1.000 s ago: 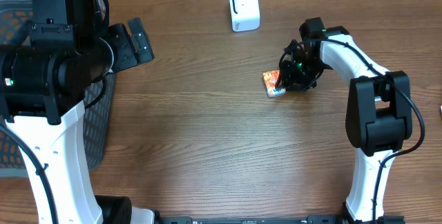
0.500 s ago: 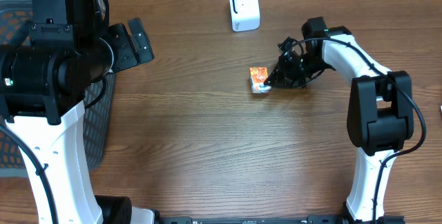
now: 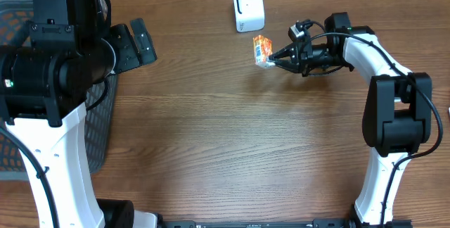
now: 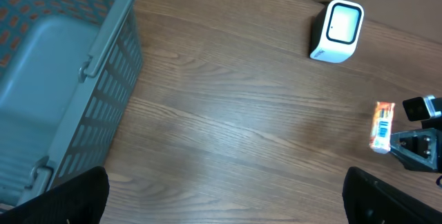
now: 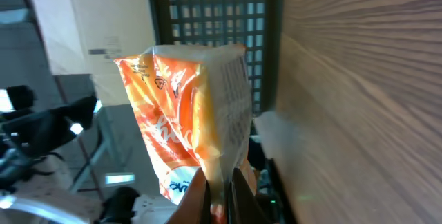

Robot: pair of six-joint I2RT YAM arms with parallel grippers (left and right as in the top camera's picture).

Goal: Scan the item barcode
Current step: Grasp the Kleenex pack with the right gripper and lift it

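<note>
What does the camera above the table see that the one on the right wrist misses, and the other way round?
Only overhead: the white scanner just beside the packet, and the whole right arm. Only right wrist: the packet's print and seam up close, its lower edge pinched between the fingertips. Both: the orange packet held by the shut right gripper over the wooden table.
</note>
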